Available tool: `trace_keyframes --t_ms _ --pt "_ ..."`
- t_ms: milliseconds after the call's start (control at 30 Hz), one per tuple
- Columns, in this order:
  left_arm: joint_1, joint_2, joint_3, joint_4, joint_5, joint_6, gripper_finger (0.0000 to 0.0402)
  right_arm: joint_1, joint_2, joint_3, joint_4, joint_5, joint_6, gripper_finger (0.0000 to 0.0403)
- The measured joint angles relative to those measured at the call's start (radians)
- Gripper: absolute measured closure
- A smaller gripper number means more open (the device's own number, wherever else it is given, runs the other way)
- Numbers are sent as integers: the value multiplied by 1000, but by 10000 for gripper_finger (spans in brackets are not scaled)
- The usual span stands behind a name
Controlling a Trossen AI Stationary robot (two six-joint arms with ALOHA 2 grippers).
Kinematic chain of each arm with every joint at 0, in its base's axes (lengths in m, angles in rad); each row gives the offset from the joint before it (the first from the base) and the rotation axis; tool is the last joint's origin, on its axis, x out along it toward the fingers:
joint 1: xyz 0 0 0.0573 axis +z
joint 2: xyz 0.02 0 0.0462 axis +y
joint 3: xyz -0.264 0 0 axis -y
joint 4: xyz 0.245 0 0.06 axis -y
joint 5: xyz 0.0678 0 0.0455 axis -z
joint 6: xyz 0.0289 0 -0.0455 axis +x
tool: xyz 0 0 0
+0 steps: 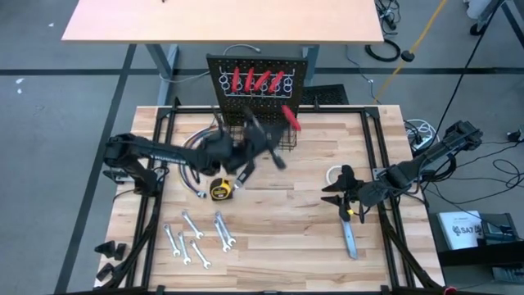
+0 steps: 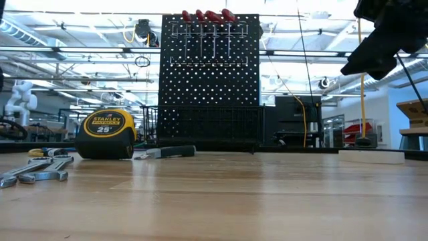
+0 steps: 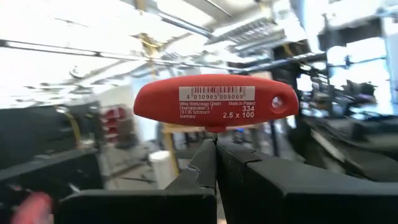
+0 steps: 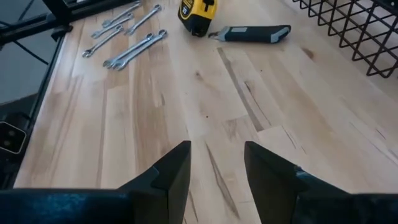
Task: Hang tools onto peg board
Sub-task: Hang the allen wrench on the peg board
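Tabletop (image 1: 311, 205): big butcher-block slab, pale wood strips, flat, grippy enough that nothing should slide

Peg board (image 1: 260, 86): upright black perforated steel at 12 o'clock on the table, rigid, four red handles already sitting in its ring holders; black wire basket (image 1: 274, 139) at its foot, open mesh, stiff

Left gripper (image 3: 216, 149): over the middle of the table, just in front of the basket, fingers clamped together on the thin shank of a red T-handle key (image 3: 216, 102). Handle is smooth moulded plastic, oval, printed label. Looks light and stiff; the grip just under the handle seems right, but the round shank could twist between the pads

Right gripper (image 4: 216, 163): at 4 o'clock, fingers apart, nothing between them, bare wood below

Grey bar (image 1: 350, 242) by the right gripper at 5 o'clock: flat, probably heaviest per size, take mid-length

Tape measure (image 1: 219, 190), 9 o'clock of centre: chunky yellow-black case, dense, take across the flat sides

Black-handled knife (image 4: 252, 34) beside it: slim, take at the handle

Wrenches (image 1: 196, 238), 7 o'clock: thin bright steel, slick, lying flat, hard to get under
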Motion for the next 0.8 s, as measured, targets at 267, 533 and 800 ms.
trace_keyframes --t_ms 267,533,800 --pt "152 42 119 -1 3 -1 401 0 2 0 -3 3 -4 260" --pt "213 92 182 -43 19 -4 401 0 2 -1 -2 6 -33 260" --pt "238 115 217 -60 33 -4 401 0 3 -1 -6 27 -45 260"
